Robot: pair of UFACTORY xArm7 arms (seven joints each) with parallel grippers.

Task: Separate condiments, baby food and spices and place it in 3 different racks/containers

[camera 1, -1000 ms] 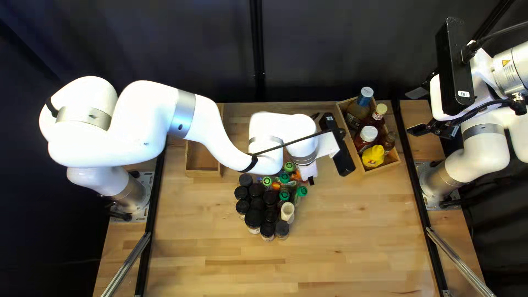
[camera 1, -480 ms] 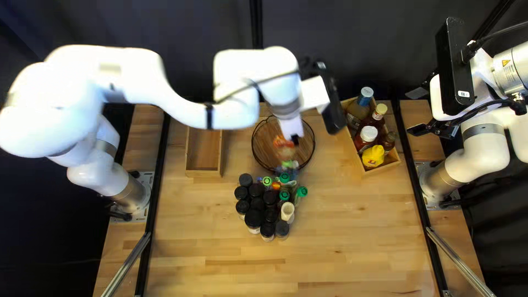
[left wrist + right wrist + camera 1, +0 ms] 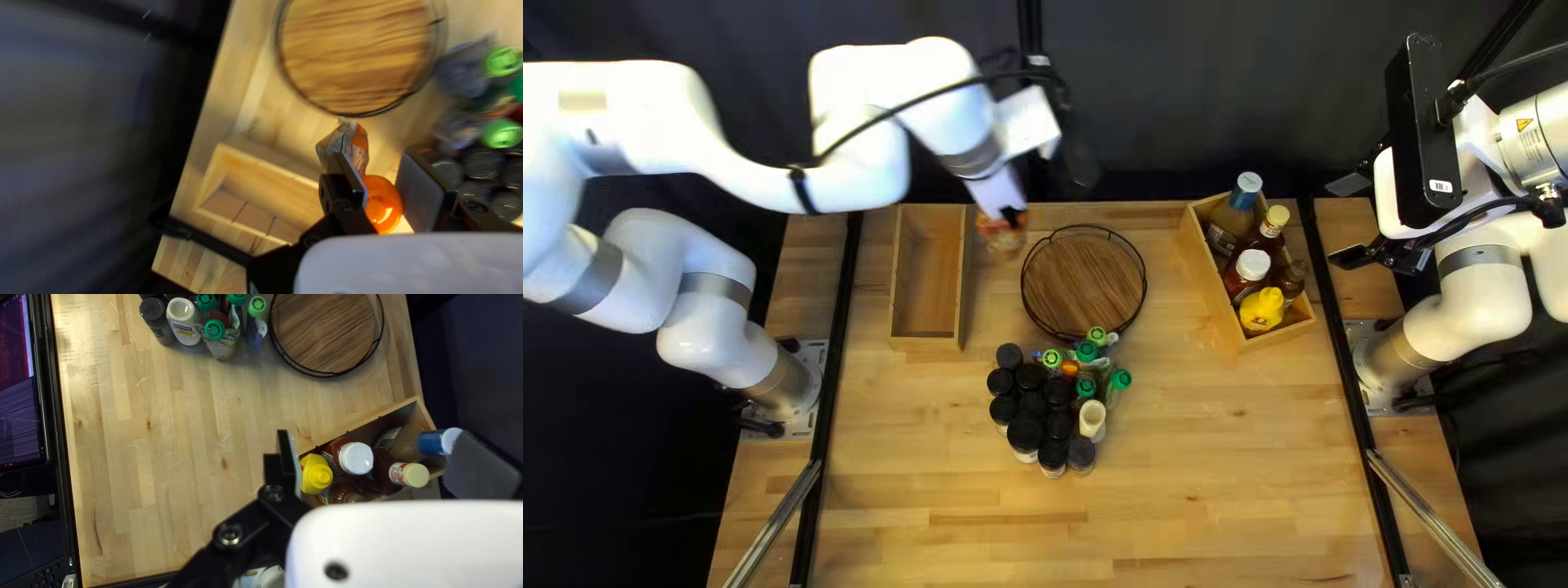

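Observation:
My left gripper [image 3: 1012, 213] is shut on an orange-capped pouch [image 3: 1000, 240], held between the left wooden box [image 3: 963, 289] and the round wire-rimmed tray [image 3: 1145, 285]. In the left wrist view the pouch's orange cap [image 3: 383, 204] is between the fingers of my left gripper [image 3: 384, 188]. Black-lidded spice jars [image 3: 1026, 431] stand clustered with green-capped pouches [image 3: 1086, 351]. Condiment bottles [image 3: 1253, 265] fill the right wooden box [image 3: 1220, 308]. Off to the right, my right gripper [image 3: 1353, 221] hangs still; in the right wrist view that gripper [image 3: 381, 463] is open, the condiment bottles beyond its fingers.
A white bottle [image 3: 1092, 419] stands at the cluster's right side. Dark curtain [image 3: 1176, 98] rises behind the table's far edge. Black rails [image 3: 835, 359] run along the table's sides. A screen [image 3: 19, 386] shows past the table edge in the right wrist view.
My left arm has lifted and swung from the cluster across the round tray toward the left box, carrying the orange-capped pouch and uncovering tray and box. The right arm has not moved.

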